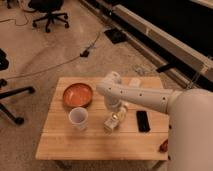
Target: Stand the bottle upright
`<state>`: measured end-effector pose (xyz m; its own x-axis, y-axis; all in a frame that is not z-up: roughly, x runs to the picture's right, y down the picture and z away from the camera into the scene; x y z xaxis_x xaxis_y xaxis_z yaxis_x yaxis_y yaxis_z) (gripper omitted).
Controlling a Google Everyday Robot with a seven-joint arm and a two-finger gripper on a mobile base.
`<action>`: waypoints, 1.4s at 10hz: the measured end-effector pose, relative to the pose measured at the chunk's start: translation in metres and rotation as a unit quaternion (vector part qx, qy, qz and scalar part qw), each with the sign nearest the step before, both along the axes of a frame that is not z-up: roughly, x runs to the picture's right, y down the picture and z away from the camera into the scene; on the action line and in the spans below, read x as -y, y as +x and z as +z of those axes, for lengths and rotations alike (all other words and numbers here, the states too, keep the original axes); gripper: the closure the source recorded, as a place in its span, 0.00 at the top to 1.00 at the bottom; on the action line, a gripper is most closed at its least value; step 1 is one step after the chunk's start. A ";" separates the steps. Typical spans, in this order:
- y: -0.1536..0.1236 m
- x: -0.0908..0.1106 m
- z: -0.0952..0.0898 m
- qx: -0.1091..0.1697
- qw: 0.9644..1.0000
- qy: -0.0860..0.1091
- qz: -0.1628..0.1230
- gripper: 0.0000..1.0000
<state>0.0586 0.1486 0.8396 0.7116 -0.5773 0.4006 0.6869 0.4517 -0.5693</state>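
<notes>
The bottle (113,120) is small and pale, and it sits near the middle of the wooden table (100,142), between the white cup and the black phone. It leans toward the upper right, with its upper end under the gripper (119,112). The white arm reaches in from the right, bends at an elbow over the table's back half and comes down on the bottle. The gripper is right at the bottle's upper part, and the wrist covers much of it.
An orange bowl (77,94) sits at the table's back left. A white cup (78,117) stands left of the bottle. A black phone (143,120) lies to its right. A red object (163,145) is at the right edge. Office chairs (48,12) and cables lie on the floor behind.
</notes>
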 end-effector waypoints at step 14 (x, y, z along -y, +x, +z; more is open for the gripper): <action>0.041 0.027 0.038 0.123 0.991 -0.040 0.016 0.65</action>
